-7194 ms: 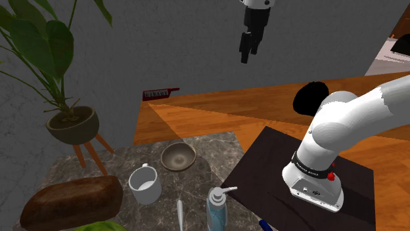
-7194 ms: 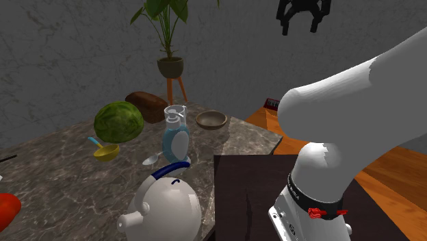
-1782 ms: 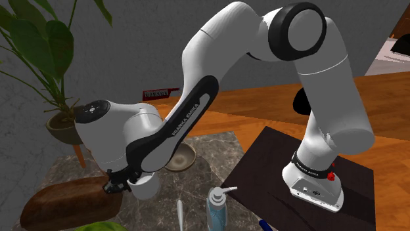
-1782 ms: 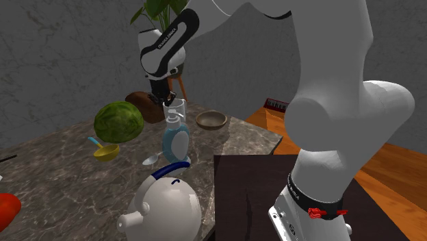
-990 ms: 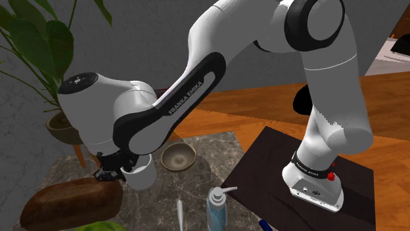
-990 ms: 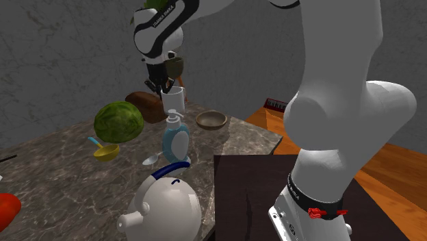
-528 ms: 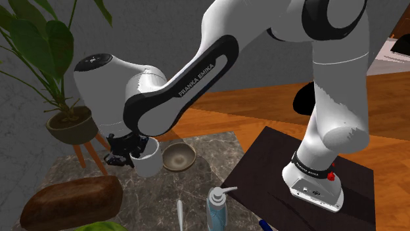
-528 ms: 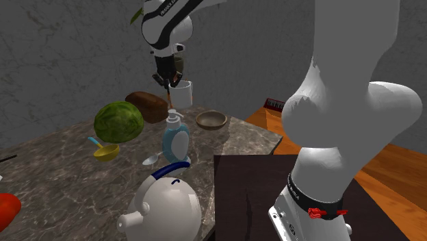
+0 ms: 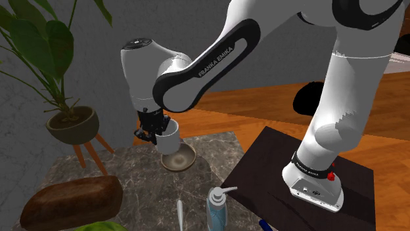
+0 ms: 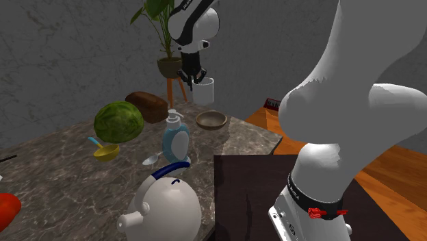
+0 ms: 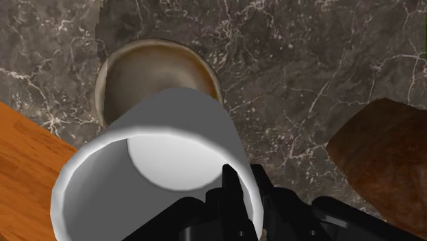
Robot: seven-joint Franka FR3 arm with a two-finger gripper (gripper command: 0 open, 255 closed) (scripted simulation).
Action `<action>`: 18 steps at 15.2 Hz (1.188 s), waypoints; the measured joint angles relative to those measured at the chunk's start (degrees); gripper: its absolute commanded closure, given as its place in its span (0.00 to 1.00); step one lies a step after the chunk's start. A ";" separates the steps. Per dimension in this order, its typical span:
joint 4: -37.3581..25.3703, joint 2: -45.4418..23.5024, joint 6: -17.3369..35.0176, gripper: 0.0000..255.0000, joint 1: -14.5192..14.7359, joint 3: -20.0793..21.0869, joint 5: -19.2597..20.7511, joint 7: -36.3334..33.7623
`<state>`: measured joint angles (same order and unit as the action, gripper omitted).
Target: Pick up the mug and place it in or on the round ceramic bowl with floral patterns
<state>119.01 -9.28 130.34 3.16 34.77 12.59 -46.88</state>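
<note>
At the shoulder view's left, a potted plant [image 9: 71,125] stands on wooden legs beyond the dark marble worktop [image 9: 131,193]. A brown bread loaf [image 9: 69,200] lies on the near-left corner. Moving right, here's the action: the black gripper [image 9: 151,134] is clamped on the white mug [image 9: 169,138], holding it upright and clear of the worktop. Just below it sits the round brown bowl [image 9: 181,159] - from this angle the mug's base overlaps the bowl's far rim. Further right, a pale spoon [image 9: 179,213] lies near a blue soap dispenser [image 9: 217,209], and then comes the dark stand [image 9: 263,167] carrying the arm's base.

In the second exterior view, again from the left: 1 yellow scoop [image 10: 105,150], 1 watermelon [image 10: 119,122], the loaf [image 10: 147,104] behind it and a white teapot [image 10: 167,205] up front. Next is the soap dispenser [image 10: 176,140], then the gripper [image 10: 191,77] with the mug [image 10: 204,90] hanging in the air. There is a plain gap between it and the bowl [image 10: 211,120], which sits below and slightly to the right.

From the wrist, the gripper [image 11: 241,185] has its 2 fingers [image 11: 229,195] pinching the wall of the mug [image 11: 171,147] at the rim. The mug's open mouth faces the camera - the bowl [image 11: 137,68] rests on the worktop [image 11: 308,55] right beyond it, with the loaf [image 11: 383,150] off to the side.
</note>
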 measured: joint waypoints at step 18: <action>7.60 -2.83 10.20 1.00 -2.09 -2.96 3.57 1.08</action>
<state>126.62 -12.11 140.54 1.07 31.81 16.17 -45.81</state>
